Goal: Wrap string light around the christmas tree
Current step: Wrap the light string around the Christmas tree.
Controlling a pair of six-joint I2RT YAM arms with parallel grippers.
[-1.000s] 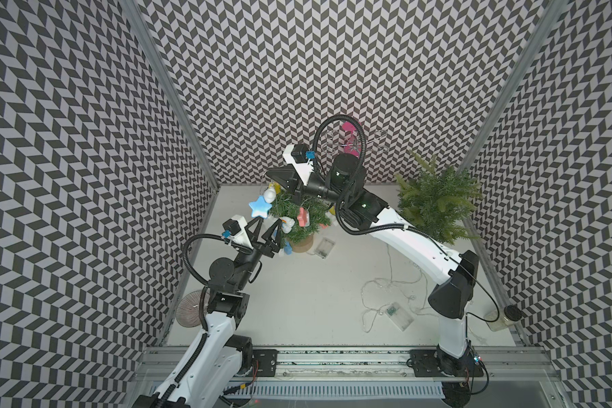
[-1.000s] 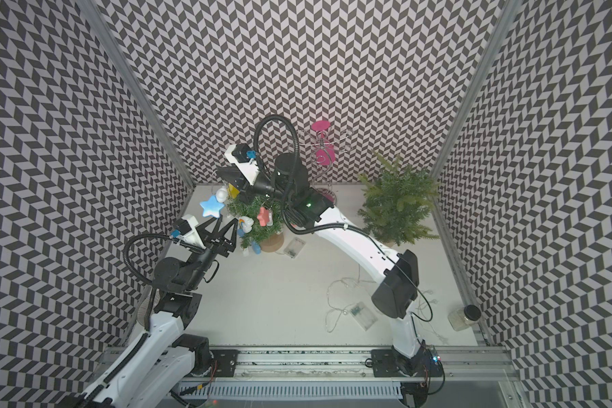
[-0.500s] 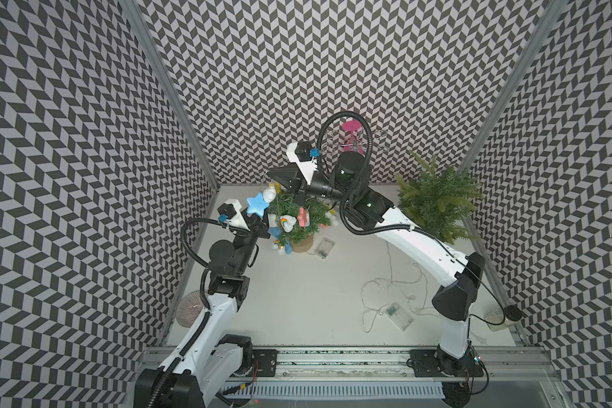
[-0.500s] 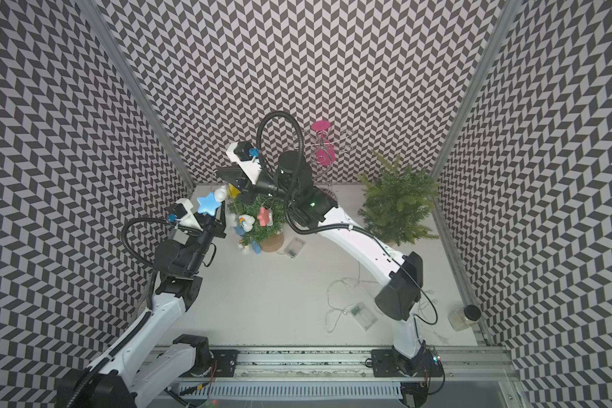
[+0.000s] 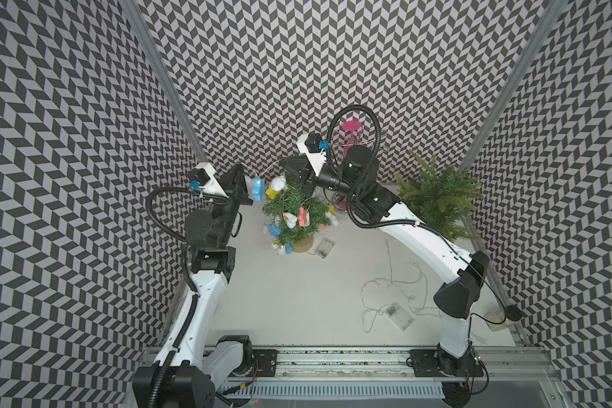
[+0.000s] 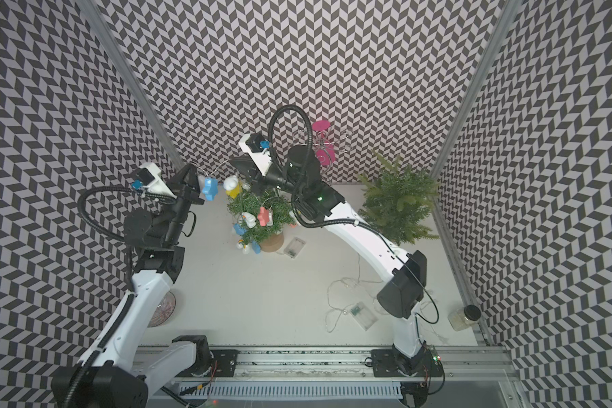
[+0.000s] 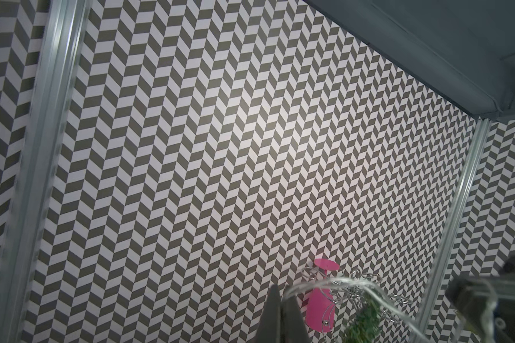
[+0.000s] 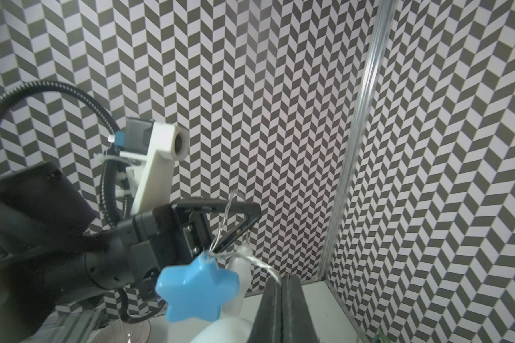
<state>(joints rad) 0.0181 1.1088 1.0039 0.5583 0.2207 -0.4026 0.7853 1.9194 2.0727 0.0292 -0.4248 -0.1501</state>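
In a top view the clear-wire string light [image 5: 275, 186] runs level, left to right, between the left gripper [image 5: 240, 168] and right gripper [image 5: 283, 163], above the small green potted christmas tree [image 5: 299, 215]. The left wrist view shows the left fingers [image 7: 271, 323] pressed together on the wire. The right wrist view shows the right fingers [image 8: 269, 314] clamped on it likewise, beside a blue star lamp [image 8: 197, 294].

Right gripper [image 8: 282, 282]: jaws pressed together, string light [image 8: 263, 267] wire pinched at tips. Left gripper [image 8: 257, 211] at 9 o'clock from it, clamped on same wire. Blue star [image 8: 197, 292] hangs at 5 o'clock of left gripper, white bulb [image 8: 241, 267] touching star.
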